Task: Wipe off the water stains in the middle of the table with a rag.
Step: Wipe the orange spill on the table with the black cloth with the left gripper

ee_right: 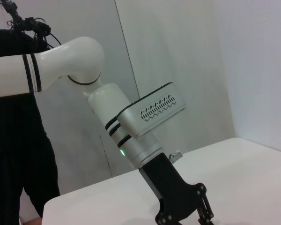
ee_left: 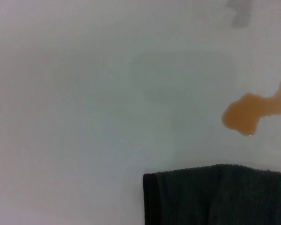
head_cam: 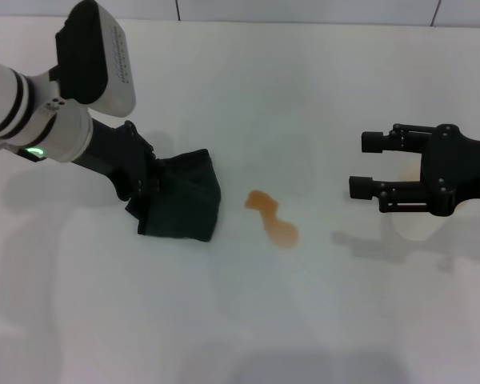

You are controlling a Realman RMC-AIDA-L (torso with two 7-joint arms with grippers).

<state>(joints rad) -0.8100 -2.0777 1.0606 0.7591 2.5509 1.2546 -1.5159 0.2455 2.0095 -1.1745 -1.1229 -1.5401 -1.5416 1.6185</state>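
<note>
At nine o'clock from the water stains (head_cam: 272, 218), your left gripper (head_cam: 148, 186) jaws pinch the rag (head_cam: 184, 208) on the table (head_cam: 240, 320). Slide it flat toward three o'clock, right over them. Your right gripper (head_cam: 366, 165) waits, jaws wide open, holding nothing.

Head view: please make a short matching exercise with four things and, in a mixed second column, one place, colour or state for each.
Column 1
1. rag
2. water stains
3. right gripper
4. table

Column 2
a. orange-brown puddle lying apart from the cloth
b. plain white surface
c. dark cloth under the left gripper
d. open, holding nothing, at the right side

Pairs: 1-c, 2-a, 3-d, 4-b
</note>
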